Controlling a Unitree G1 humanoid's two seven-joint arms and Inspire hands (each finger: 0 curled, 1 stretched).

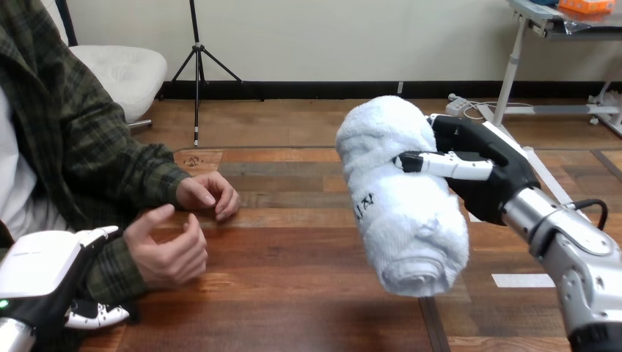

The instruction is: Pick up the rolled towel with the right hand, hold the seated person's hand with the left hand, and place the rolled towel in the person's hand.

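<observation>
The rolled white towel [400, 198] hangs tilted in the air above the table's right half, with my right hand [477, 172] shut on its upper part, thumb across the front. At the lower left my left hand [44, 271] sits on the person's sleeved wrist. Its fingers lie over the sleeve and its thumb is under it. The person's held hand [170, 253] is loosely cupped, thumb up, a little above the wood. It is well to the left of the towel.
The person's other hand [209, 194] rests on the wooden table [293, 249] just behind the held one. A strip of white tape [522, 280] lies on the table at the right, below my right forearm.
</observation>
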